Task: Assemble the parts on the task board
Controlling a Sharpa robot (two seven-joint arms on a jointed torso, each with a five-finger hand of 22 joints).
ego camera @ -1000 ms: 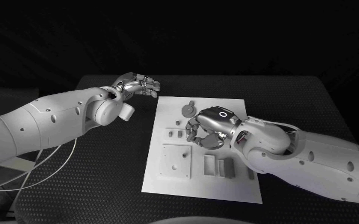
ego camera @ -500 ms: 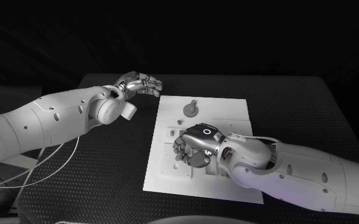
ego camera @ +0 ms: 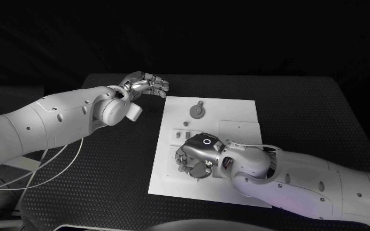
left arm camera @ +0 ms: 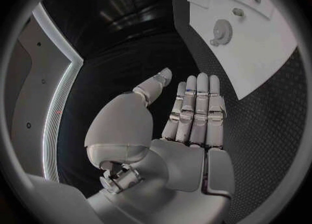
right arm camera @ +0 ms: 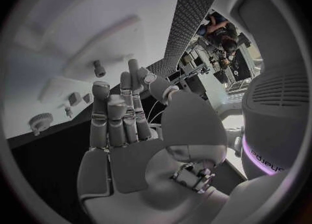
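While the left hand (ego camera: 145, 86) hovers off the task board (ego camera: 231, 114) — fingers straight, holding nothing — the right hand (ego camera: 197, 156) holds a small part over it.

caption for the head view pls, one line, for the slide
Right hand hovers low over the near half of the white task board, holding a small part; left hand waits open beyond the board's far left corner, round part untouched.

Right robot hand (right arm camera: 124, 130) pinching a small part, fingers curled over white task board (right arm camera: 78, 42), round gear part (right arm camera: 39, 123) nearby
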